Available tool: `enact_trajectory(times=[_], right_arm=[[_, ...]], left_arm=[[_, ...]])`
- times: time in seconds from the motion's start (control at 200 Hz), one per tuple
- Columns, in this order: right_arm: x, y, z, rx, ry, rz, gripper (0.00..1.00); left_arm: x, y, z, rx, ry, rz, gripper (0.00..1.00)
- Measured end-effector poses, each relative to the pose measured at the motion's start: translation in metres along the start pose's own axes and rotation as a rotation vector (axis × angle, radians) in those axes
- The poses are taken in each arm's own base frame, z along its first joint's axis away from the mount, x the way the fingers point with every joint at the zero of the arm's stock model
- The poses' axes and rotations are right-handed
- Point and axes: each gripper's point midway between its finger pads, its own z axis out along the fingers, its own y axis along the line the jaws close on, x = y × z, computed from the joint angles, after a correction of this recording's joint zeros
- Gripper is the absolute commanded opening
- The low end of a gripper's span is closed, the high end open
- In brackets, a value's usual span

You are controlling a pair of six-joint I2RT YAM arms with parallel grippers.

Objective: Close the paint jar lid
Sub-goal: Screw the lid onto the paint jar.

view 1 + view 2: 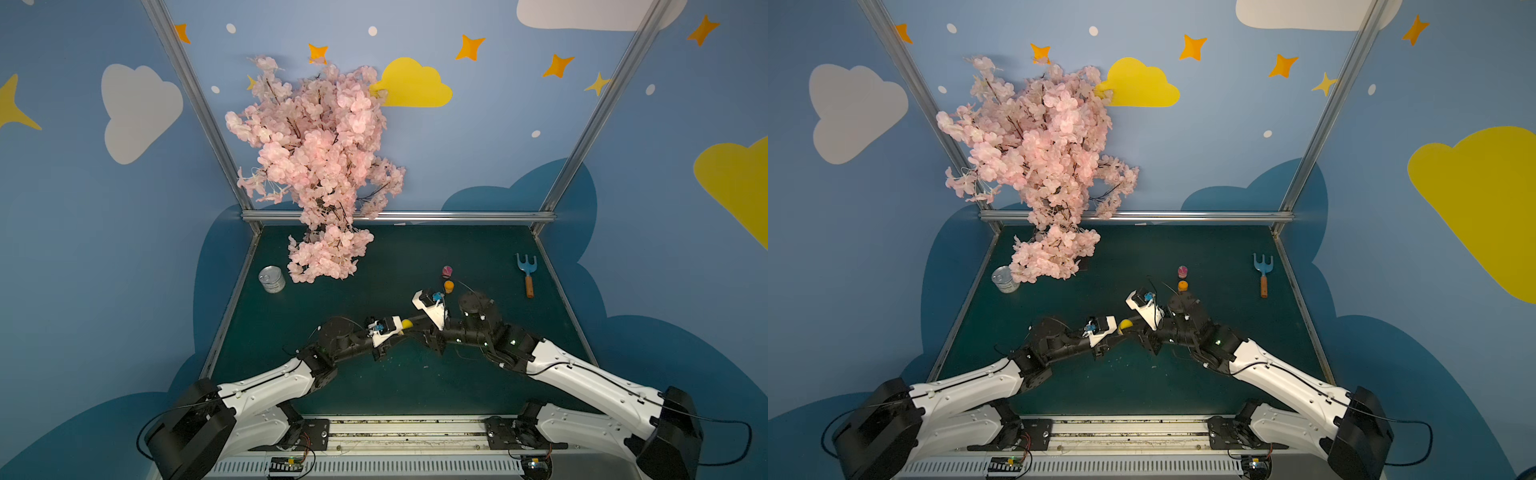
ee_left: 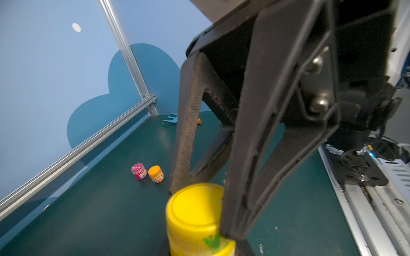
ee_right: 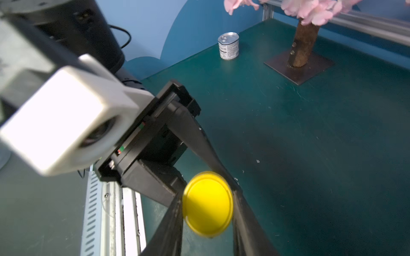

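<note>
While both top views reduce the yellow paint jar point(image 1: 406, 323) to a mere sliver, near the orange paint pot point(image 1: 448, 286) on its arm-base side, the left wrist view shows its green-smeared body, cut off below. Its flat yellow lid point(image 3: 208, 212) sits on top, the right gripper point(image 3: 207, 195) clamped on the rim; the left gripper point(image 1: 395, 326), fingertips hidden, grips the jar.

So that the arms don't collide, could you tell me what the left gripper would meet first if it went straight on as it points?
Most likely the right gripper: it clasps the lid on the yellow jar that the left gripper holds, directly ahead.
</note>
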Motion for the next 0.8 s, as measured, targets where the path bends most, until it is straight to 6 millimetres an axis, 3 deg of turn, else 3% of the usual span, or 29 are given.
enact_trajectory(times=[0.355, 0.566, 0.606, 0.801], right_arm=[[0.006, -0.013, 0.022, 0.158, 0.043, 0.346, 0.01], [0.008, -0.016, 0.03, 0.208, 0.021, 0.457, 0.05], [0.008, -0.016, 0.03, 0.215, 0.015, 0.47, 0.13], [0.01, -0.022, 0.027, 0.266, -0.001, 0.507, 0.71]], left_arm=[[0.022, 0.019, -0.007, -0.172, 0.091, 0.046, 0.31], [0.029, 0.024, -0.01, -0.223, 0.128, 0.077, 0.3], [0.029, 0.025, -0.01, -0.228, 0.13, 0.082, 0.3], [0.029, 0.028, -0.011, -0.248, 0.134, 0.103, 0.31]])
